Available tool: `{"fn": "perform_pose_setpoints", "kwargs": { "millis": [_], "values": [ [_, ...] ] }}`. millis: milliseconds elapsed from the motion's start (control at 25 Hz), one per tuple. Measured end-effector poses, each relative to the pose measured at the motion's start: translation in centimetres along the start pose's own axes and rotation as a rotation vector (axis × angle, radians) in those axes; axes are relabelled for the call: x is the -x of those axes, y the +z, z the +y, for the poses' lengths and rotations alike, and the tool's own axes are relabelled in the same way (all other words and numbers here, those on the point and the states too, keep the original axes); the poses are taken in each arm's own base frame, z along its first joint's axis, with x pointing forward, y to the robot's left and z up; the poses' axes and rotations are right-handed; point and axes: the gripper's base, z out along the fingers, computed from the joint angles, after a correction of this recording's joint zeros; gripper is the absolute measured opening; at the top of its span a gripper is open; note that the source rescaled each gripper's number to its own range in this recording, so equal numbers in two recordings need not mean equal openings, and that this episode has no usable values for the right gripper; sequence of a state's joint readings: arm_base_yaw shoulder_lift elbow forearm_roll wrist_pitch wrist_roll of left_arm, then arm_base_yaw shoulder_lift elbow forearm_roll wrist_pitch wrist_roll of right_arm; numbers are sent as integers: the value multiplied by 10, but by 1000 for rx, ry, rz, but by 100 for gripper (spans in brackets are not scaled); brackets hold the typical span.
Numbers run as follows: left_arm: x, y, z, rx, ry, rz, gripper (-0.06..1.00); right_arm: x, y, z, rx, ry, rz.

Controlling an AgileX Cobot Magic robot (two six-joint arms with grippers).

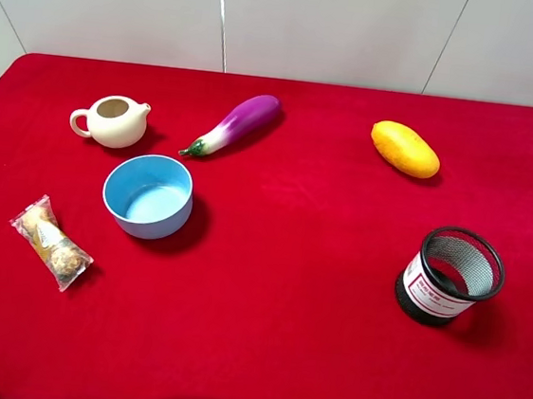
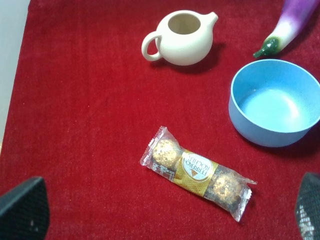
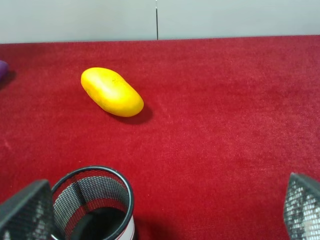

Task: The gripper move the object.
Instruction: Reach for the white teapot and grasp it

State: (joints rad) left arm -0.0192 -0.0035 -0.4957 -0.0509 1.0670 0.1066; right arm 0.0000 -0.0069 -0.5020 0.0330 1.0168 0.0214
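Sitting upright on the red tablecloth (image 1: 281,334), the cream teapot (image 1: 113,120) (lidless, handle on the side away from the spout) stands just behind the blue bowl (image 1: 144,227) and a little to its left. It is close to the bowl but does not touch it, and neither arm touches it. An eggplant (image 1: 236,125) lies behind the bowl to the right, its green stem end pointing toward the teapot's spout. A clear packet of gold-wrapped chocolates (image 1: 50,242) lies in front of the bowl to the left. The left gripper (image 2: 162,212) hovers in front of that packet with its fingers spread wide and nothing between them. Well to the right of the bowl are a yellow mango (image 1: 405,148) at the back and a black mesh cup (image 1: 449,276) nearer the front. The right gripper (image 3: 164,210) hangs over the cup (only its fingertips show), likewise spread wide and empty.
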Motion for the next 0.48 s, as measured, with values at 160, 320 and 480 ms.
{"fn": "perform_pose_setpoints", "kwargs": {
  "millis": [160,320,480],
  "values": [
    [0,0,0,0,0,0,99,0,0,0,0,0,0],
    [0,0,0,0,0,0,99,0,0,0,0,0,0],
    [0,0,0,0,0,0,99,0,0,0,0,0,0]
  ]
}}
